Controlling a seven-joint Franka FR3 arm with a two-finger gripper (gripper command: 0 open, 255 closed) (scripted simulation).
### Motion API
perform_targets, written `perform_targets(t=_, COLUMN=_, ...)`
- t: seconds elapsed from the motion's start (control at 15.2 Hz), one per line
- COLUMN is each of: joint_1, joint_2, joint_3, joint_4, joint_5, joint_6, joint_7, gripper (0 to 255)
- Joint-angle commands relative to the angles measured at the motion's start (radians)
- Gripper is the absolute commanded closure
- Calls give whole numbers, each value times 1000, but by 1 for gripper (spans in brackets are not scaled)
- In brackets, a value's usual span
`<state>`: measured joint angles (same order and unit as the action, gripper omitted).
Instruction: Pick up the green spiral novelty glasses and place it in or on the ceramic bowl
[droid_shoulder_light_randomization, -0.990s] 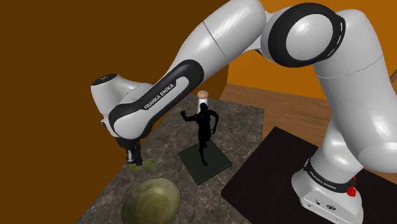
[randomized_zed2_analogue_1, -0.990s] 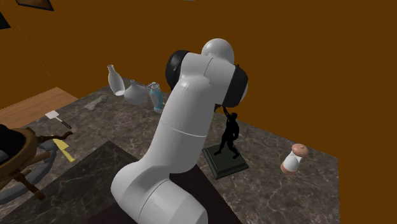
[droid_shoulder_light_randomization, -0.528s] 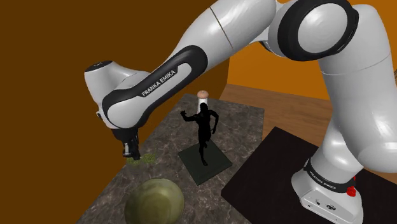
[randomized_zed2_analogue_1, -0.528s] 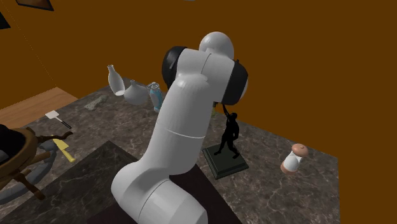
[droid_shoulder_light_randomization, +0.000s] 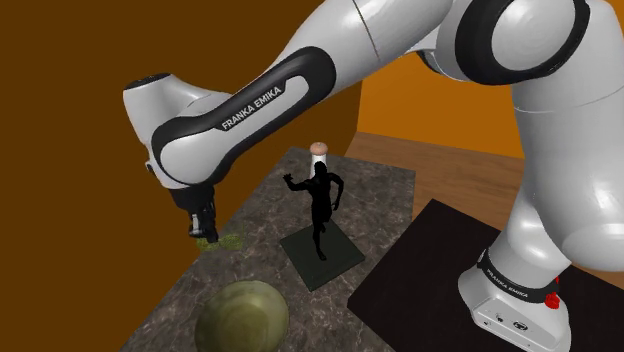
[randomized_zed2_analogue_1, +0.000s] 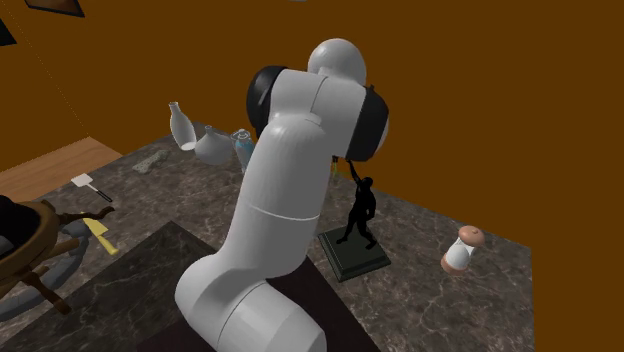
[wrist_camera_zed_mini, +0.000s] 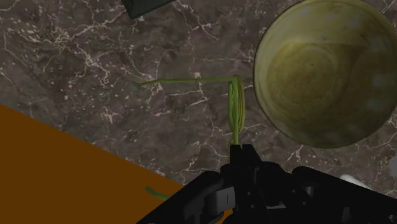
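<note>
Pincer (wrist_camera_zed_mini: 238, 151): the two black fingers are pressed together on one end of the glasses (wrist_camera_zed_mini: 235, 107), which stick out past the fingertips as a thin green frame seen nearly edge-on, one slim temple (wrist_camera_zed_mini: 181, 81) running off sideways. Shoulder view: pincer (droid_shoulder_light_randomization: 205, 230) points down close over the dark marbled surface (droid_shoulder_light_randomization: 380, 190), near that surface's left edge, with the green glasses (droid_shoulder_light_randomization: 226, 241) at its tips. Cannot tell whether the glasses touch the surface. Bowl (wrist_camera_zed_mini: 327, 70): olive-yellow, round, open side up, nothing in it, sitting on the surface just beside the glasses with a narrow gap between its rim and the frame. In the shoulder view the bowl (droid_shoulder_light_randomization: 243, 318) sits toward the lower edge of the picture from the pincer. Orange-brown wall (wrist_camera_zed_mini: 57, 172) shows past the surface's edge beside the pincer. Further out, a black statue (droid_shoulder_light_randomization: 320, 205) of a figure stands upright on a dark square base (droid_shoulder_light_randomization: 322, 258), near the middle of the surface. Behind it stands a small white bottle (droid_shoulder_light_randomization: 318, 150) with a pinkish cap. Second exterior view: white arm (randomized_zed2_analogue_1: 285, 200) in front, statue (randomized_zed2_analogue_1: 360, 215) behind it, and white jugs (randomized_zed2_analogue_1: 195, 135) at the far end against the brown wall (randomized_zed2_analogue_1: 480, 100).
</note>
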<state>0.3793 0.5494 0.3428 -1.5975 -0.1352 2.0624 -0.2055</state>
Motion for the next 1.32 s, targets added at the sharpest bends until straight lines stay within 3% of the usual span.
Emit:
perform_targets(t=0.0, joint_1=7, joint_2=-41, joint_3=11, joint_4=-55, joint_5=8, joint_6=15, joint_7=20, gripper=255)
perform_targets(t=0.66, joint_1=72, joint_2=-285, joint_3=100, joint_4=-386, joint_5=80, joint_6=119, joint_7=168, gripper=255)
perform_targets(t=1.25, joint_1=85, joint_2=-211, joint_3=84, joint_4=-420, joint_5=41, joint_6=221, joint_7=189, gripper=255)
